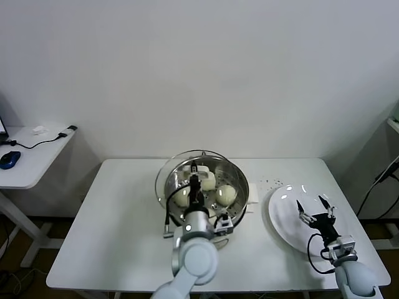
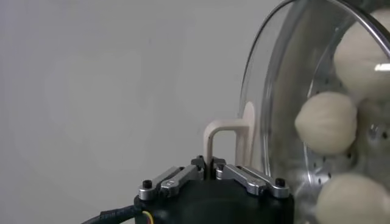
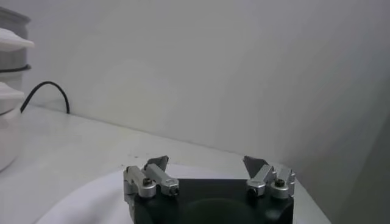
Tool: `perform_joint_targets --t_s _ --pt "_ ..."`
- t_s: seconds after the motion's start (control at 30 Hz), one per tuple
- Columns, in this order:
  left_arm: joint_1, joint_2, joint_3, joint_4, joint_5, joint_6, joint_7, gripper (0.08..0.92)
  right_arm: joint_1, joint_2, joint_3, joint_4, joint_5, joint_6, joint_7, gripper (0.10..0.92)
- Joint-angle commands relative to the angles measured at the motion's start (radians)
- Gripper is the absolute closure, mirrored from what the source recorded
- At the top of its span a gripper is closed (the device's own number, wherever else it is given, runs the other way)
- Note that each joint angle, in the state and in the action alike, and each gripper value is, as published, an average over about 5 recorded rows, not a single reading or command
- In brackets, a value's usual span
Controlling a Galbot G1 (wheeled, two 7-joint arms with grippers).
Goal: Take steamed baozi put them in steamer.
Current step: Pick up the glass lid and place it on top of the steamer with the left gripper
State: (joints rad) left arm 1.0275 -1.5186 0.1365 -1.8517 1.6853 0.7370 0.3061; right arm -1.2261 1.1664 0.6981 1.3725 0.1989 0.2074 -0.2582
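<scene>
L claw (image 2: 212,163) clamped shut on white handle (image 2: 226,135) of glass lid (image 2: 268,91), lid held roughly level w/ plain wall behind. Thru the glass: steamer (image 2: 317,164) w/ perforated steel bottom, three steamed baozi (image 2: 326,123) inside, pale and domed.

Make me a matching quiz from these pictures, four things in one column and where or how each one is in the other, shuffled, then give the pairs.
Things:
1. Left hand
2. Right hand
3. Baozi
4. Plate

States:
A. Inside the steamer, under the glass
B. Open, above the plate
C. White, nothing on it, on the table's right side
D. Shut on the lid handle, lid over the steamer

Pairs: 1-D, 2-B, 3-A, 4-C
</scene>
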Motion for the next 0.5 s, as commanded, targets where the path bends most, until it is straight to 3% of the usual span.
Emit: perform_joint_targets --t_s 0.03,0.5 --pt "-0.008 -0.069 0.041 0.068 0.031 0.042 -0.02 0.85 0.004 0.002 0.007 -0.007 -0.002 0.004 -0.002 0.203" --pt "-0.003 -0.063 0.043 0.09 0.017 0.044 -0.036 0.85 0.004 0.004 0.019 -0.015 -0.003 0.01 -0.008 0.203"
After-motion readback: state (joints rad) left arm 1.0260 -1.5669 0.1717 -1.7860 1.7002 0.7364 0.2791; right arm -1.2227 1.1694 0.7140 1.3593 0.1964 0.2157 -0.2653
